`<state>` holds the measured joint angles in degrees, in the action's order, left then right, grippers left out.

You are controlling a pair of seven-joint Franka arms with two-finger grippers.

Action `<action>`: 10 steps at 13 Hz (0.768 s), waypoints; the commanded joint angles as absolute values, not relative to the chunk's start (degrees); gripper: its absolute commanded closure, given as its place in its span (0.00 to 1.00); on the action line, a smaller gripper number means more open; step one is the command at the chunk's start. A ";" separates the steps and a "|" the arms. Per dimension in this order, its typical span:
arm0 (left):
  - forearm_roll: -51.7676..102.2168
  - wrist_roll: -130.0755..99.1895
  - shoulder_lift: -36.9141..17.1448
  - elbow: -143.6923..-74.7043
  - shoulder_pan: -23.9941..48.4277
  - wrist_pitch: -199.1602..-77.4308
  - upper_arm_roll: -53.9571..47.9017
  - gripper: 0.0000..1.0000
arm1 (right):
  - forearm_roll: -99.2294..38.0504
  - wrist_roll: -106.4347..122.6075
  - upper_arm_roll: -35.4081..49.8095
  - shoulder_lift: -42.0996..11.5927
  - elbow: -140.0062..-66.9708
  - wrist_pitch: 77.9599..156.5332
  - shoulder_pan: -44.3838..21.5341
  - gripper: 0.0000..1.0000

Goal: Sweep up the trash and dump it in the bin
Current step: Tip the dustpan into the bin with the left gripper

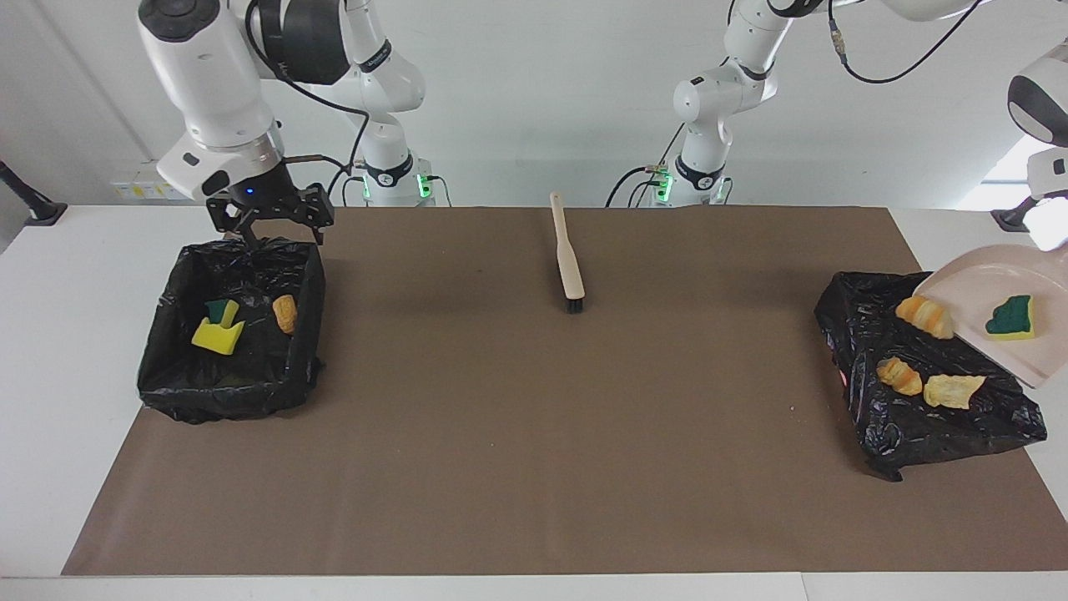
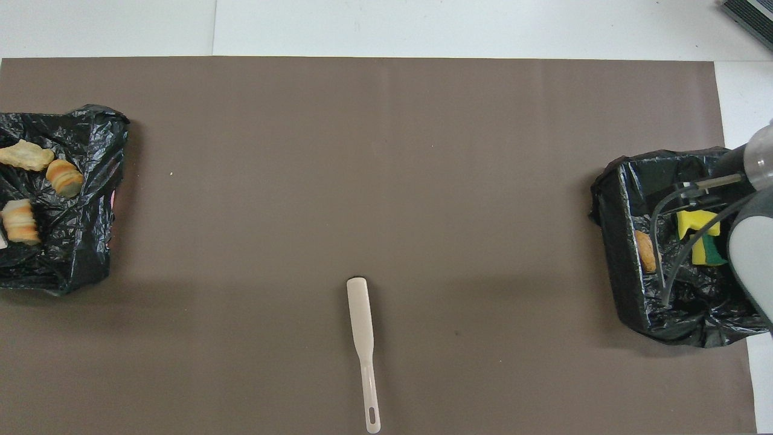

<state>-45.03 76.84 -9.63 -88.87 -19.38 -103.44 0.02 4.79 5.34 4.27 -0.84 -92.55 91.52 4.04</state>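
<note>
The trash is lying in 2 places: 3 bread chunks [image 1: 922,367] are resting on the crumpled bag of the bin [image 1: 918,417] at the left arm's end, while 1 green sponge [image 1: 1010,317] is clinging to the tilted dustpan [image 1: 1022,351]. Scraps this light and soft probably tumble easily, though sponge likely drags on plastic. The left hand is out of sight, closed, and the dustpan is hanging tipped from that side. The right hand [image 1: 271,219] is hovering wide open over the other bin [image 1: 167,376], which is holding more scraps [image 1: 219,332]. The brush [image 1: 569,255] is lying on the worktop [image 1: 534,434].
</note>
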 commanded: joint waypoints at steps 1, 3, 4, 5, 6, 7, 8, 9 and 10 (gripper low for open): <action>-50.17 77.08 -10.63 -86.92 -16.53 -101.95 0.70 1.00 | 1.77 0.45 3.00 0.78 -92.45 90.97 5.53 0.00; -52.11 77.08 -10.63 -87.01 -16.09 -101.78 0.62 1.00 | -0.35 0.53 2.46 2.89 -94.65 89.92 5.98 0.00; -53.16 77.08 -10.63 -86.92 -15.74 -101.69 0.70 1.00 | -0.35 0.53 2.46 3.42 -94.75 89.48 5.89 0.00; -55.17 77.17 -10.63 -86.92 -14.34 -101.52 0.70 1.00 | -0.35 0.61 2.55 3.51 -94.83 89.04 5.89 0.00; -57.54 77.17 -10.90 -86.75 -12.59 -99.69 0.70 1.00 | -0.35 0.62 2.55 3.43 -94.75 89.56 5.80 0.00; -60.27 77.17 -11.77 -85.09 -10.57 -97.58 0.62 1.00 | 0.08 0.53 2.55 3.43 -94.75 89.04 5.45 0.00; -60.64 77.17 -12.39 -83.77 -9.68 -95.91 0.62 1.00 | 0.35 0.44 2.46 3.43 -94.66 88.86 5.88 0.00; -60.82 77.17 -12.48 -83.67 -9.49 -95.45 0.62 1.00 | 0.18 0.44 2.46 3.34 -94.57 88.86 6.06 0.00; -60.99 77.17 -12.48 -83.67 -9.14 -95.45 0.62 1.00 | 0.35 0.18 2.37 3.34 -94.57 88.86 5.89 0.00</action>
